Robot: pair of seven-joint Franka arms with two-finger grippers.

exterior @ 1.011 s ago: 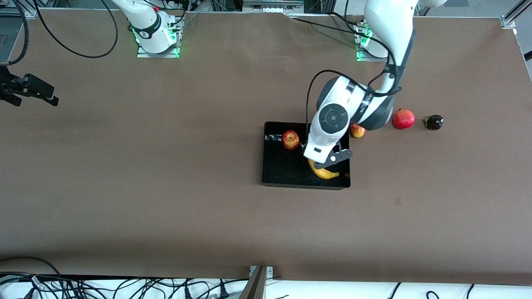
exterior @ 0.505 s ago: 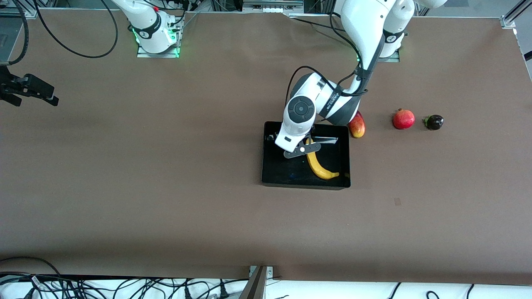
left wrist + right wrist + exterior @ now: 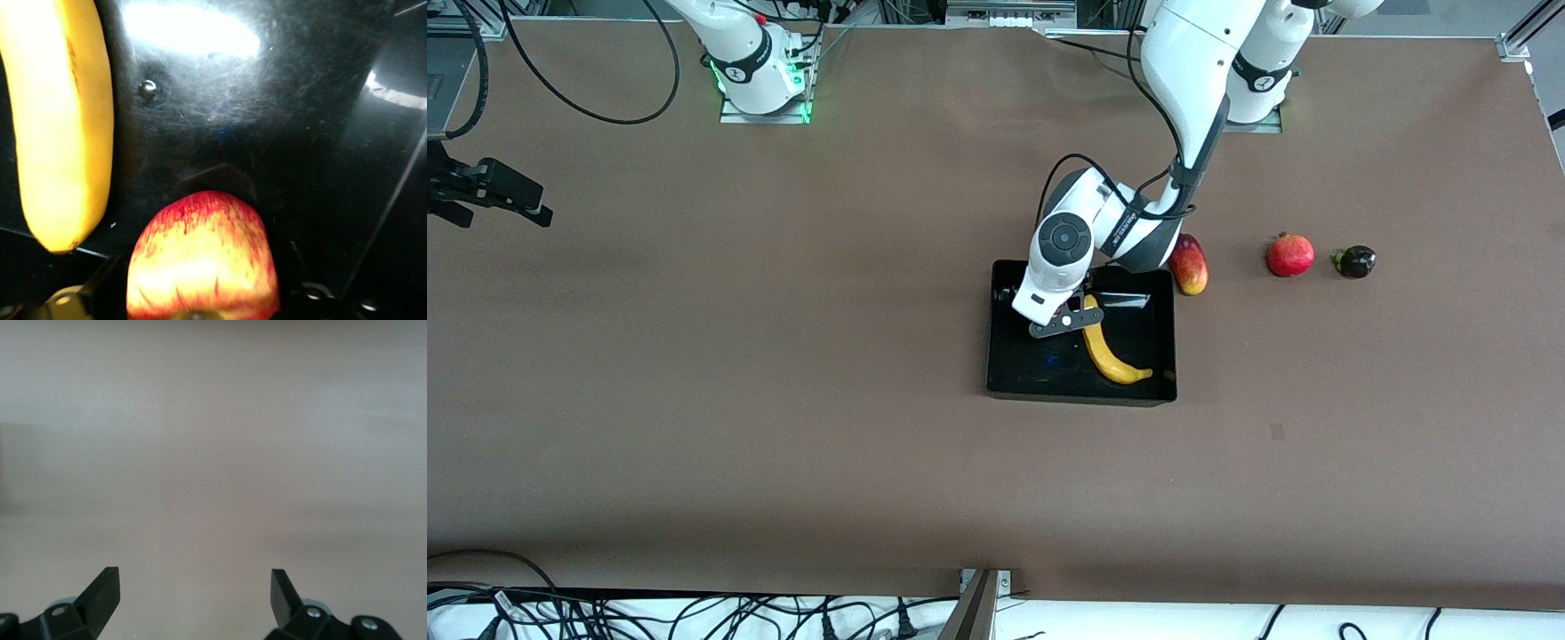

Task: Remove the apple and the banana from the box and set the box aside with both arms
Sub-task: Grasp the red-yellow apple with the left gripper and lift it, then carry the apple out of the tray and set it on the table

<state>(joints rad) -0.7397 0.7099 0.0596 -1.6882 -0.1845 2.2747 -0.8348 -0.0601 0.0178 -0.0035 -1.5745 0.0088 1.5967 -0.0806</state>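
Note:
The black tray (image 3: 1080, 396) lies mid-table, its glossy floor filling the left wrist view (image 3: 280, 133). The banana (image 3: 1107, 351) lies in it, toward the left arm's end, and shows in the left wrist view (image 3: 60, 120). The apple (image 3: 203, 260) rests on the tray floor beside the banana; in the front view the left hand hides it. My left gripper (image 3: 1049, 309) is low in the tray, open, its jaws on either side of the apple (image 3: 200, 267). My right gripper (image 3: 193, 587) is open and empty over bare table; that arm waits.
A red-yellow mango (image 3: 1190, 264) lies against the tray's outer wall at the left arm's end. A red pomegranate (image 3: 1290, 254) and a small dark fruit (image 3: 1355, 261) lie farther toward that end. Cables run along the table's near edge.
My left gripper swung from over the banana toward the right arm's end of the tray and came down around the apple. The mango, once partly covered by the arm, now shows. The right arm has not moved.

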